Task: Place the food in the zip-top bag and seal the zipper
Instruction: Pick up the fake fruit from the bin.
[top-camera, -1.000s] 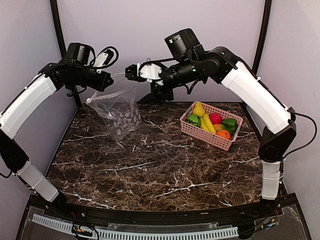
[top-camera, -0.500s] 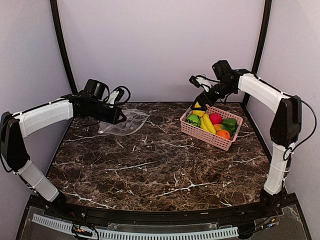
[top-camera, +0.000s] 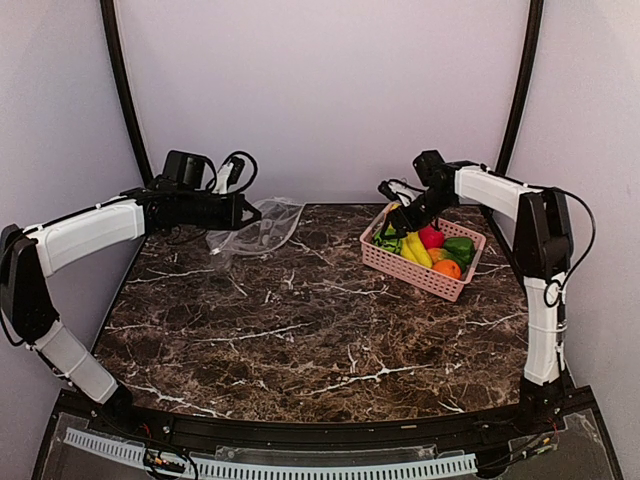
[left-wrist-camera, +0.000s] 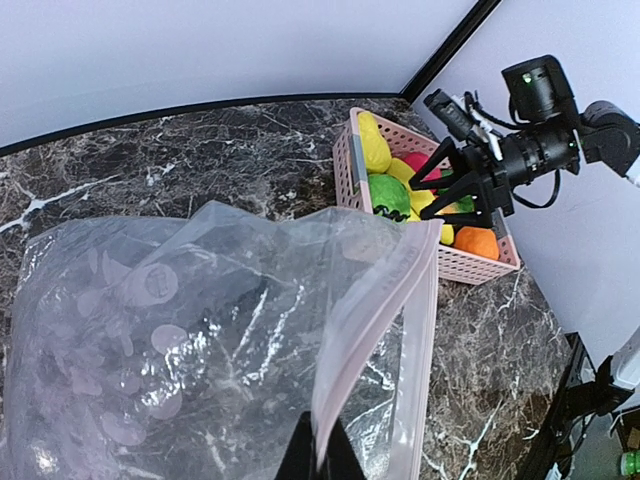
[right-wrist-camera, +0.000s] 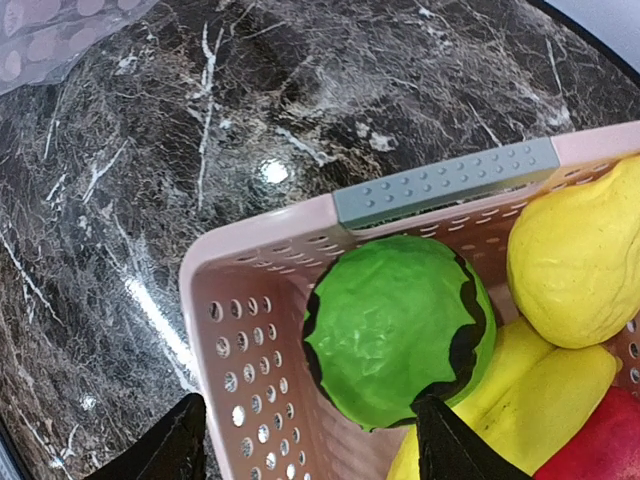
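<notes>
The left gripper (left-wrist-camera: 320, 455) is clenched on the zip-top bag (left-wrist-camera: 200, 340), pinching it at the zipper (left-wrist-camera: 372, 318). In the left wrist view this pinkish strip runs up and away from the closed fingertips toward the basket (left-wrist-camera: 485, 268). The top view shows the bag at the far left of the table (top-camera: 300, 330), held at its top edge and slumping onto the marble. Its long axis runs roughly left to right along the back edge. The only markings that can be made out on the bag are white dots on the film, away from the strip.

The food sits in the pink slotted basket at the far right, well apart from the bag. The basket's length runs diagonally from far-left to near-right. The banana (top-camera: 416, 249) lies along that same diagonal. The pear (right-wrist-camera: 575, 260) and the green round piece (right-wrist-camera: 400, 330) are at the far-left end. The red fruit (top-camera: 431, 237), green pepper (top-camera: 459, 247) and orange (top-camera: 447, 268) lie toward the near-right end.

The right gripper (right-wrist-camera: 312, 442) hangs over that far-left corner with its jaws released and spread. One fingertip is outside the basket wall and the other is beside the green round piece, and nothing is held between them
</notes>
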